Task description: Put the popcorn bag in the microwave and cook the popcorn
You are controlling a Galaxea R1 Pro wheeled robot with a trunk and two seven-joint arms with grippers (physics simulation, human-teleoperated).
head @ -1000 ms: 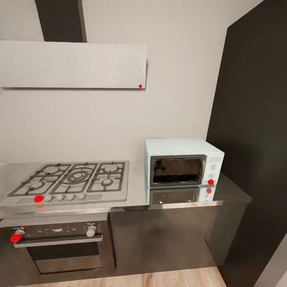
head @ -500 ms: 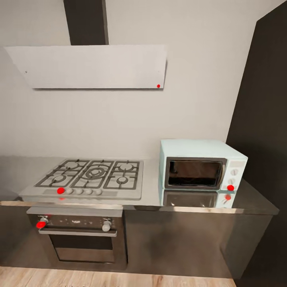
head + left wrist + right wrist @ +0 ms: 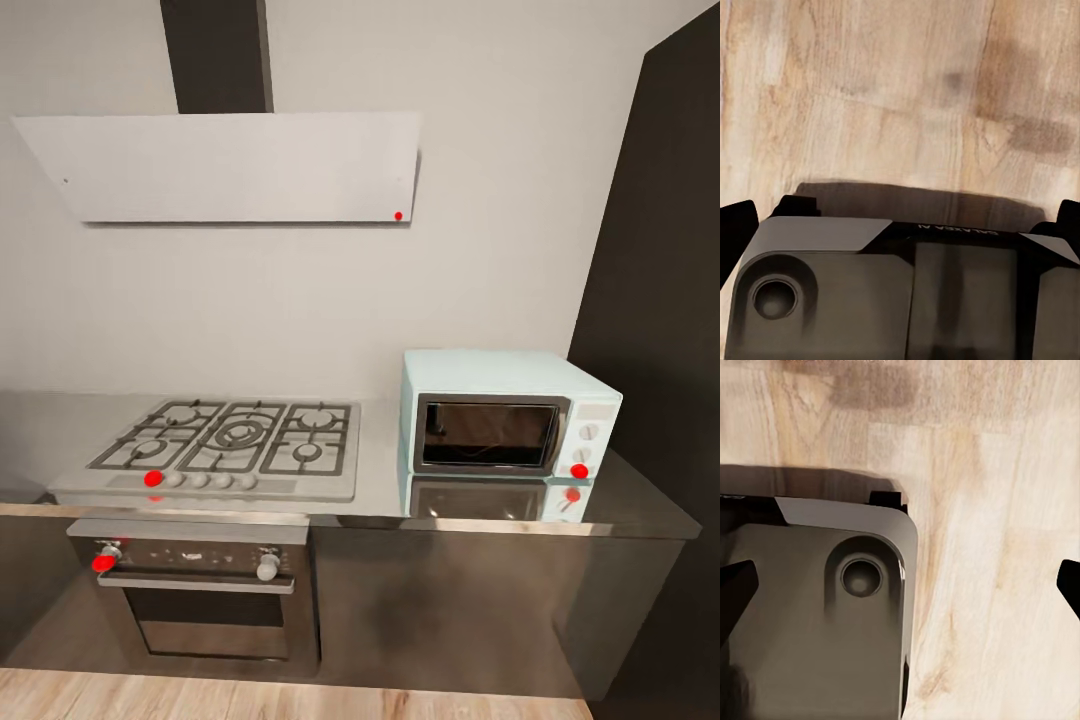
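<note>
Microwave point(image 3: 508, 424) sits on counter point(image 3: 380, 480) at its right end, against the wall, door closed, dark glass, white panel with two knobs and a red light low on the panel. Its front reflects in the glossy counter top. Gas hob point(image 3: 225, 445) lies left of microwave, near but apart, grates on, row of knobs along its front edge, one red. Built-in oven point(image 3: 195, 595) sits below hob in the dark cabinet fronts, red knob at its left, grey knob at its right. Range hood point(image 3: 235, 165) hangs on the wall above hob, dark duct rising from it. Tall dark cabinet point(image 3: 660, 330) stands right of microwave. Wood floor point(image 3: 300, 700) runs along the bottom edge of head view.

Left wrist view looks down at wood floor point(image 3: 907, 97) and the robot's grey base point(image 3: 870, 292); left pincer point(image 3: 900, 232) shows just dark fingertips point(image 3: 736, 232) at both edges, set wide apart, gripping nothing. Right wrist view gives floor point(image 3: 997, 547) and base point(image 3: 817, 622) too; right pincer point(image 3: 900, 585) fingertips point(image 3: 735, 592) likewise at opposite edges, spread, nothing between them.
</note>
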